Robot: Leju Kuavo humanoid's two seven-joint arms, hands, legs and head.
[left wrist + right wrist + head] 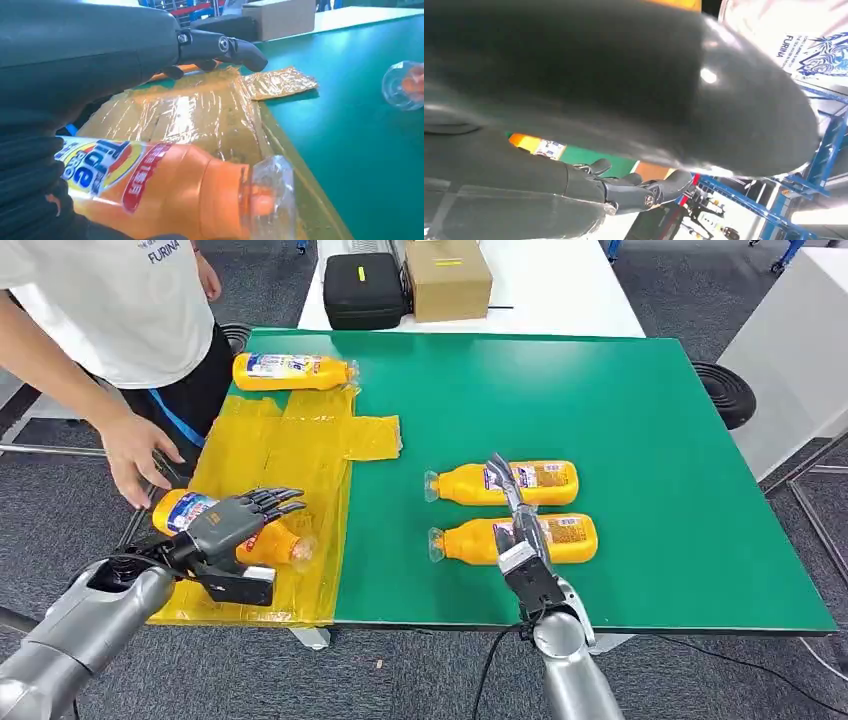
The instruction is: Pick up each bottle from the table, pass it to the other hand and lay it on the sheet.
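Note:
An orange bottle (275, 543) (165, 190) with a clear cap lies on the yellow sheet (290, 455) (200, 110) near its front edge. My left hand (235, 523) hovers over its label end, fingers (225, 47) stretched straight above it and not wrapped round it. A second bottle (295, 371) lies at the sheet's far end. Two more bottles (505, 483) (525, 538) lie side by side on the green table (650, 420). My right hand (520, 530) stands edge-on over the nearer one, fingers (634, 190) extended and holding nothing.
A person in a white shirt stands at the left, one hand (135, 455) close to the sheet's left edge. A black case (362, 288) and a cardboard box (448, 278) sit on the white table behind. A black round base (725, 390) stands beside the table's right edge.

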